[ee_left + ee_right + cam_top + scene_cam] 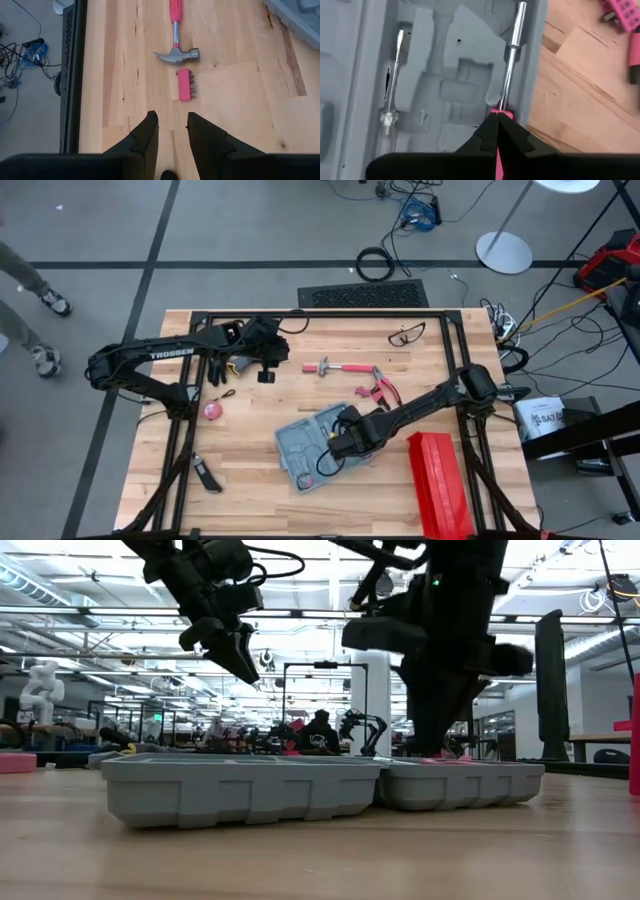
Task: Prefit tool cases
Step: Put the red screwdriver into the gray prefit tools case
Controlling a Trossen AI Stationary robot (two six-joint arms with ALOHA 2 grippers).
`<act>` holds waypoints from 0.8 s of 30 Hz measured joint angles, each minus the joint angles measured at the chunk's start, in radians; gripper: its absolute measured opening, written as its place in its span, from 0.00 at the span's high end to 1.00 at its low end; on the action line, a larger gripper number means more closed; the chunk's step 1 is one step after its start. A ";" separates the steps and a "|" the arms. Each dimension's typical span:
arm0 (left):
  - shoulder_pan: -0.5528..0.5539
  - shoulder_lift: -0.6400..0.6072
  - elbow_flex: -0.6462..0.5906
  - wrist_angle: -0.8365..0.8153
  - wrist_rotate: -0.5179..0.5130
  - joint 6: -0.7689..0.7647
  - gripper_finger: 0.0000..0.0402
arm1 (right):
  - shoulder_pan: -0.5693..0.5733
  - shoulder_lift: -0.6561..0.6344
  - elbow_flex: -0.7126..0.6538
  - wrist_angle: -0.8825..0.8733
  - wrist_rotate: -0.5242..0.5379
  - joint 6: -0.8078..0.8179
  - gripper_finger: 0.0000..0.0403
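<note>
Pinching a pink-handled screwdriver (509,65), the right gripper (497,125) sits over the open case (312,442) at lower centre of the high view, shaft running along the case's edge wall. The left gripper (172,125), half-open and empty, hangs farther off, upper left. Its arm reads TROSSEN.

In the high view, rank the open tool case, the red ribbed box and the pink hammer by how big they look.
1. Tool case, though the right arm hides part of it.
2. Red ribbed box, a close second.
3. Pink hammer, clearly smallest.
</note>
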State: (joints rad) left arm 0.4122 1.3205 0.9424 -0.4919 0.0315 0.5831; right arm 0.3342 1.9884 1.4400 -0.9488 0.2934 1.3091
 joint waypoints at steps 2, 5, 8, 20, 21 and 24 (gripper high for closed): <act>0.000 0.000 0.000 -0.002 0.000 0.000 0.73 | -0.004 0.000 -0.031 0.049 -0.003 -0.003 1.00; 0.000 0.000 0.000 -0.011 0.000 0.000 0.73 | -0.009 0.000 -0.072 0.095 -0.012 -0.002 1.00; 0.000 0.000 0.000 -0.019 0.000 0.000 0.73 | -0.012 0.001 -0.097 0.141 -0.022 -0.002 1.00; 0.000 0.000 0.000 -0.019 0.000 0.000 0.73 | -0.019 -0.001 0.015 -0.029 0.059 -0.042 1.00; 0.000 0.000 0.000 -0.018 0.000 0.000 0.73 | -0.021 -0.001 0.016 -0.056 0.066 -0.042 1.00; 0.000 0.000 0.000 -0.018 0.000 0.000 0.73 | -0.033 -0.001 0.016 -0.070 0.064 -0.044 1.00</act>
State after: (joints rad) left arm 0.4126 1.3205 0.9424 -0.5102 0.0311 0.5831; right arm 0.3010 1.9877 1.4559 -1.0187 0.3576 1.2655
